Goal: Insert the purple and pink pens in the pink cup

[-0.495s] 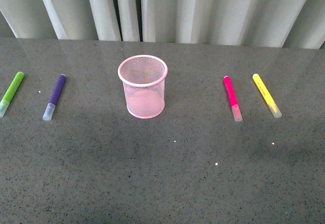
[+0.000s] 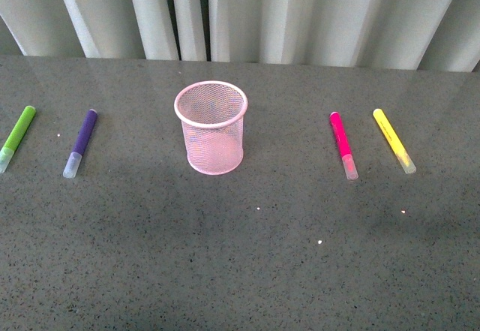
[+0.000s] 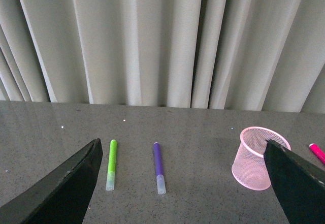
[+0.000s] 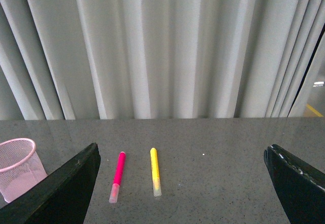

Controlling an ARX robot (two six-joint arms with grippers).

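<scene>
Grey speckled table (image 2: 255, 263) runs back to pale curtains (image 2: 300, 16). Left gripper (image 3: 181, 141) hangs with its jaws spread wide, holding nothing. Its wrist view frames the purple pen (image 3: 159, 167) and, near it, the green pen (image 3: 110, 164), both lying flat with caps toward the robot. Right gripper (image 4: 183, 146) is spread just as wide and empty. The pink pen (image 4: 117, 176) and yellow pen (image 4: 155, 170) lie flat side by side beyond it. Cup (image 2: 214, 147) stands upright and empty mid-table, with the purple pen to its left and the pink pen to its right, well apart from both.
</scene>
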